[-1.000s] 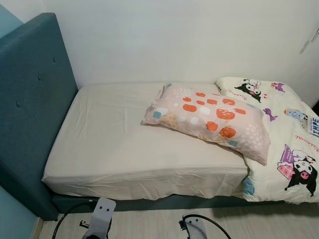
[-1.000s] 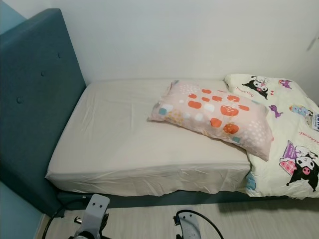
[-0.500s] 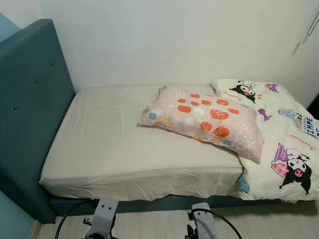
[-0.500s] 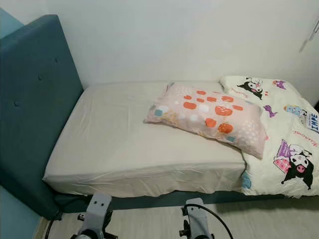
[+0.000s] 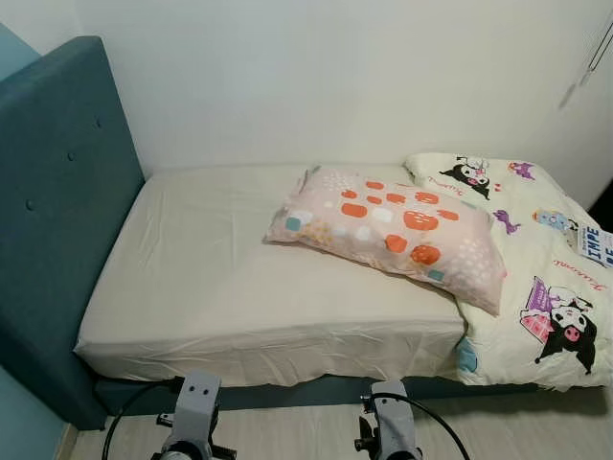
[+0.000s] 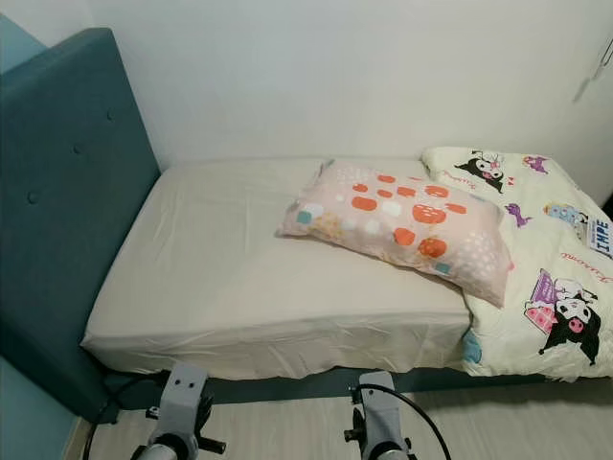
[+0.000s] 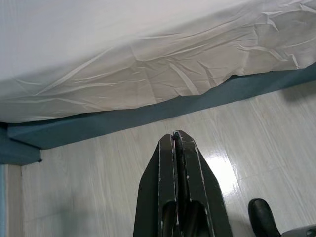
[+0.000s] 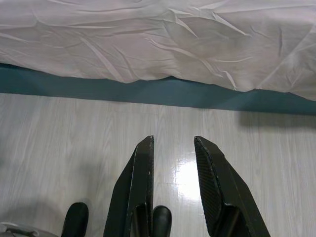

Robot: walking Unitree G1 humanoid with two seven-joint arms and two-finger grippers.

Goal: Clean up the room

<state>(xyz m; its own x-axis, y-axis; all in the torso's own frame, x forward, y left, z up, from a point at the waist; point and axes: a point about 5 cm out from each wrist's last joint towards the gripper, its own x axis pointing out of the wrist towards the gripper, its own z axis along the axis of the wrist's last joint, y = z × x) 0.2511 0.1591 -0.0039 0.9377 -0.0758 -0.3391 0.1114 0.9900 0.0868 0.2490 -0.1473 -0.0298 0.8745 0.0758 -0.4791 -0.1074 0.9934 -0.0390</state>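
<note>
While both arms hang low, left gripper (image 7: pixel 176 136) pressed closed and empty, right gripper (image 8: pixel 173 143) parted and empty, reach for the pillow (image 5: pixel 388 230) at 1 o'clock, grasping its near corner.

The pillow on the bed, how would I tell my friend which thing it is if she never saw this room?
Start at the tall teal padded headboard and look across the bare cream fitted sheet. The soft pink rectangular pillow lies near the middle of the bed, its far end resting on the white cartoon-print quilt. Its orange, white and teal blotches set it apart from the quilt's black-and-purple characters.
</note>
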